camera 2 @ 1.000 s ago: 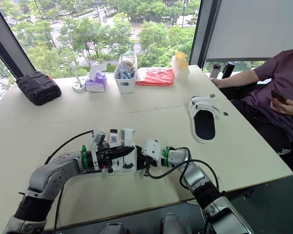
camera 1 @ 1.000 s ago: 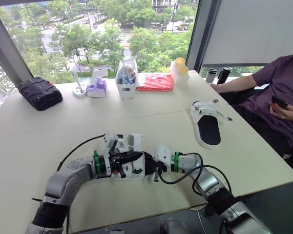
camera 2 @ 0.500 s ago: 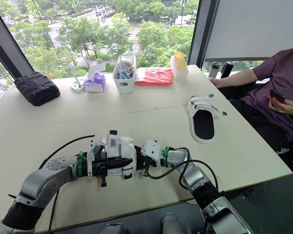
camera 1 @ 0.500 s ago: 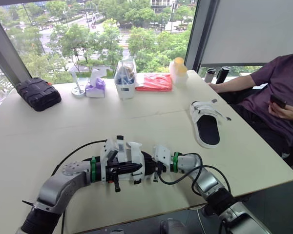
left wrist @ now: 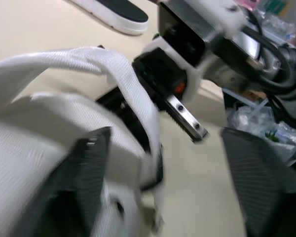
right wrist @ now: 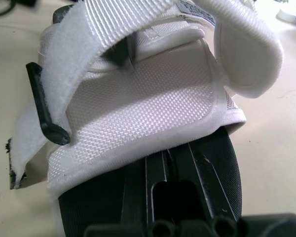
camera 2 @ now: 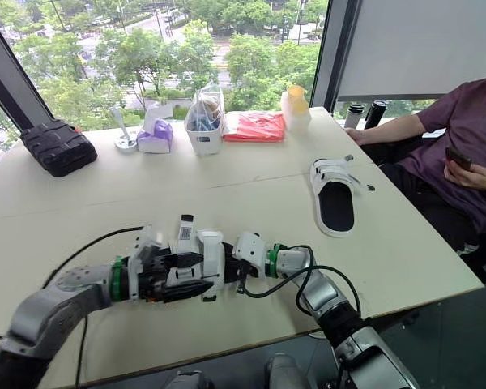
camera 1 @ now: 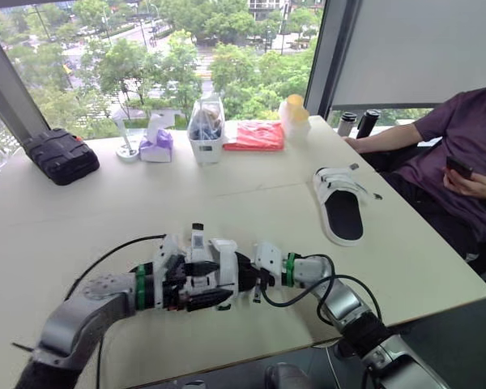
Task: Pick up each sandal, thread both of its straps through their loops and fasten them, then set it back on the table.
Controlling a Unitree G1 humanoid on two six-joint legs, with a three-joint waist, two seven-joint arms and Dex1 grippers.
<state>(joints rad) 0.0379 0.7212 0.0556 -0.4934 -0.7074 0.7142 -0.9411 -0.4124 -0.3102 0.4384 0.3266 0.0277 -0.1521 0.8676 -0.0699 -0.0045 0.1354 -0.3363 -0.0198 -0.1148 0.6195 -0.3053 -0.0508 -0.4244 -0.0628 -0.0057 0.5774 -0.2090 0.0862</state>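
A white sandal (camera 1: 223, 267) with a black footbed is held just above the table (camera 1: 251, 203) near its front edge. My right gripper (camera 1: 249, 279) is shut on its black sole (right wrist: 187, 163) from the right. The white straps (right wrist: 138, 59) arch over the footbed, and one strap end hangs loose. My left gripper (left wrist: 165, 133) is open on the sandal's left side, its fingers (left wrist: 84, 177) spread wide around a strap (left wrist: 133, 84). The second sandal (camera 1: 343, 207) lies flat on the table at the right, straps toward the far end.
Along the window side stand a black case (camera 1: 61, 156), a tissue box (camera 1: 158, 146), a clear container (camera 1: 209, 130), a red cloth (camera 1: 257, 136) and a yellow bottle (camera 1: 294, 113). A person (camera 1: 458, 154) sits at the table's right edge holding a phone.
My left gripper has opened and let go of the strap, and the left arm has drawn back to the left. The right gripper has kept its hold on the sandal.
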